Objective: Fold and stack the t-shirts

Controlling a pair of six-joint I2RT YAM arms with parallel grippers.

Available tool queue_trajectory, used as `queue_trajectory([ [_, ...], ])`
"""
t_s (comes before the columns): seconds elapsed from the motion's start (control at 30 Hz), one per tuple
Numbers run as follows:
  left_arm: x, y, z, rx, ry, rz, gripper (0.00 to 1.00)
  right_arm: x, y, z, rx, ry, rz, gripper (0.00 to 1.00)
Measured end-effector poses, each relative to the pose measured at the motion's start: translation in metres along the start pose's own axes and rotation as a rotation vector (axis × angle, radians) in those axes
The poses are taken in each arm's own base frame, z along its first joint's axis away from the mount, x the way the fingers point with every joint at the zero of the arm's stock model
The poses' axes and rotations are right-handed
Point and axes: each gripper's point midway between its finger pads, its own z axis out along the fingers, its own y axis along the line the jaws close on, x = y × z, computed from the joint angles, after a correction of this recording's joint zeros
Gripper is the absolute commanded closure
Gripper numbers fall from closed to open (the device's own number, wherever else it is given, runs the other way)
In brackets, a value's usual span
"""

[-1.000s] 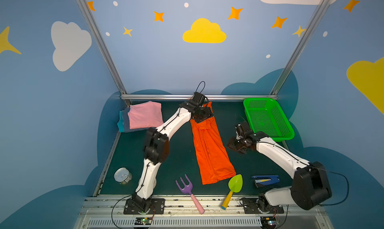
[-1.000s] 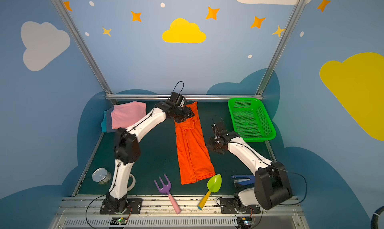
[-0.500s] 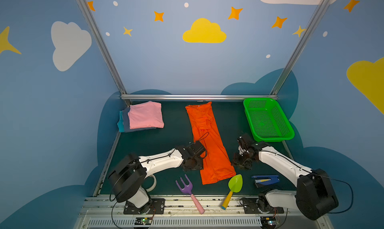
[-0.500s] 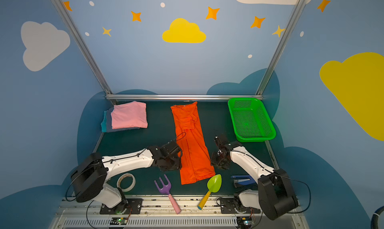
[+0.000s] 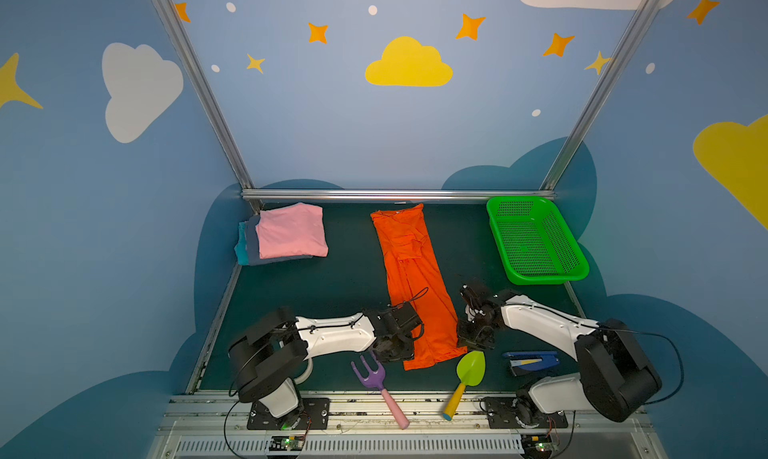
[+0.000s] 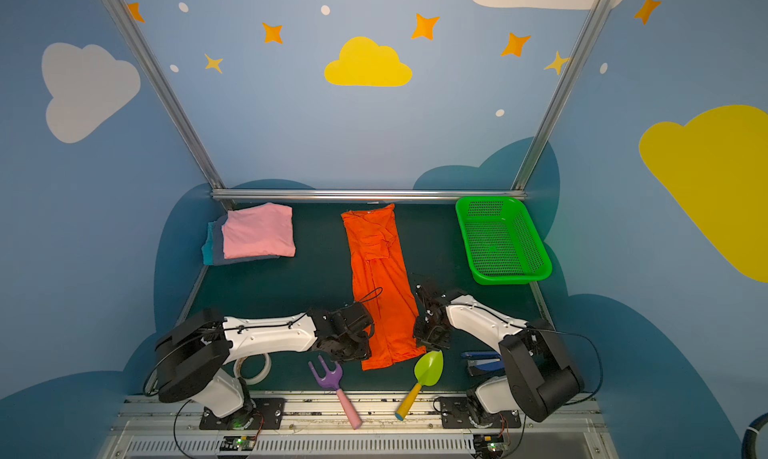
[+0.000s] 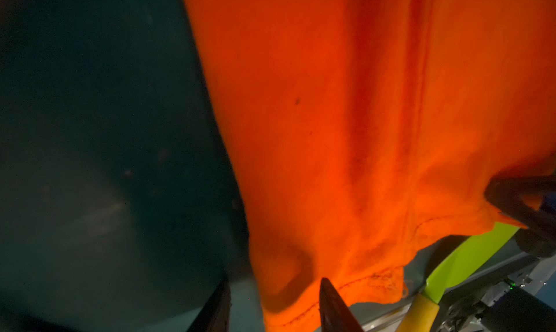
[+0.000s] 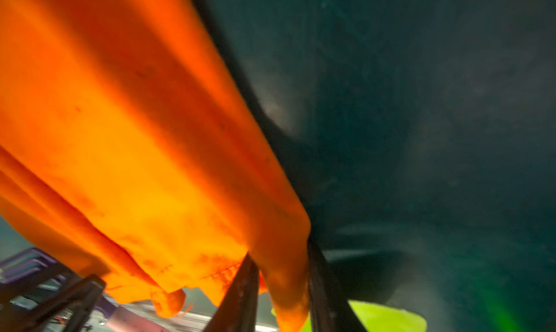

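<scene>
The orange t-shirt [image 5: 411, 270] [image 6: 378, 261] lies as a long narrow strip down the middle of the mat. A pink t-shirt [image 5: 291, 230] tops a folded stack at the back left, over a grey-blue one [image 5: 251, 245] and a teal one [image 5: 242, 245]. My left gripper [image 5: 409, 353] [image 7: 276, 306] is at the near left hem corner, open, with the corner partly between its fingers. My right gripper [image 5: 465, 344] [image 8: 281, 288] is shut on the near right hem corner, and orange cloth [image 8: 120, 135] fills the gap between its fingers.
A green basket [image 5: 536, 240] stands at the back right. Along the front edge lie a purple toy fork [image 5: 370, 373], a green trowel [image 5: 471, 369] just past the hem, a blue stapler [image 5: 530, 361] and a tape roll [image 6: 253, 367] under the left arm.
My left arm swung from the shirt's far end to its near left hem corner and its jaws narrowed. My right gripper moved nearer along the right edge and closed on the corner.
</scene>
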Motion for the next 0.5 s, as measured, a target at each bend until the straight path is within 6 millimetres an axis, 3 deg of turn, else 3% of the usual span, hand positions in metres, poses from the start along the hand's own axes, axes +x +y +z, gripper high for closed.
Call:
queue_trajectory([
  [0.13, 0.004, 0.003, 0.003, -0.01, 0.02, -0.014, 0.94, -0.001, 0.002, 0.0, -0.007, -0.003, 0.001, 0.97],
  [0.33, 0.0, -0.002, 0.004, -0.017, 0.052, -0.027, 0.96, -0.005, 0.012, -0.008, -0.041, -0.002, 0.0, 1.0],
  [0.5, -0.029, 0.003, -0.017, 0.026, 0.027, -0.099, 0.96, -0.037, 0.047, -0.042, -0.151, -0.057, -0.015, 1.0],
])
